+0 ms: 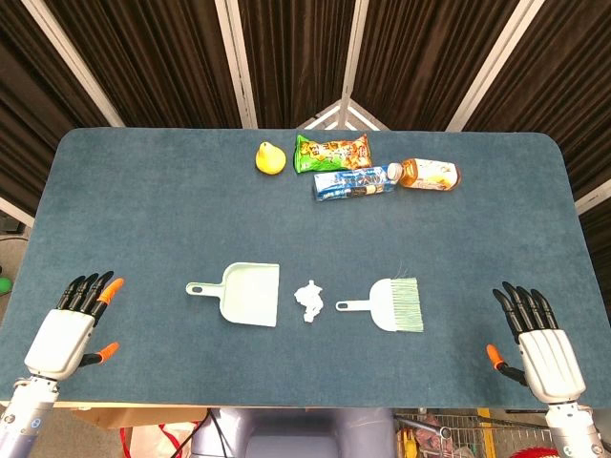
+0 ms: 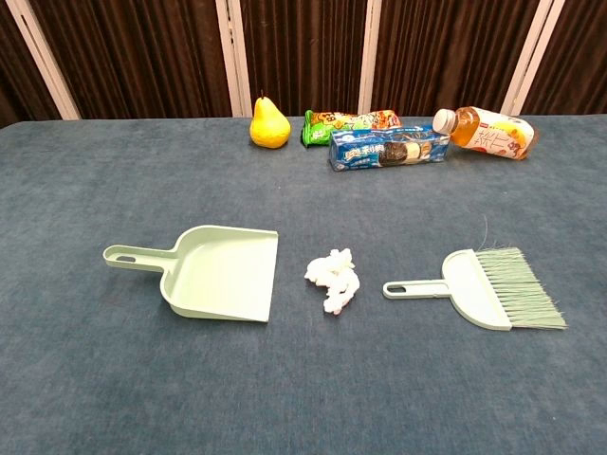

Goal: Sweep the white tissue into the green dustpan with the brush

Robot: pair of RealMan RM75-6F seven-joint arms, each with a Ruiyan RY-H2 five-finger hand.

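Observation:
A crumpled white tissue [image 1: 309,301] [image 2: 333,277] lies on the blue table between the two tools. The green dustpan [image 1: 247,293] [image 2: 214,271] sits just left of it, mouth toward the tissue, handle pointing left. The green brush [image 1: 392,304] [image 2: 486,289] lies to the right, handle toward the tissue, bristles to the right. My left hand [image 1: 69,327] hovers over the table's near left edge, fingers spread, holding nothing. My right hand [image 1: 537,341] hovers over the near right edge, also spread and empty. Neither hand shows in the chest view.
Along the far side stand a yellow pear [image 1: 269,158] [image 2: 268,124], a green snack bag [image 1: 330,152] [image 2: 349,121], a blue cookie pack [image 1: 354,183] [image 2: 389,149] and a lying tea bottle [image 1: 429,174] [image 2: 484,131]. The table [image 1: 143,219] has rounded far corners.

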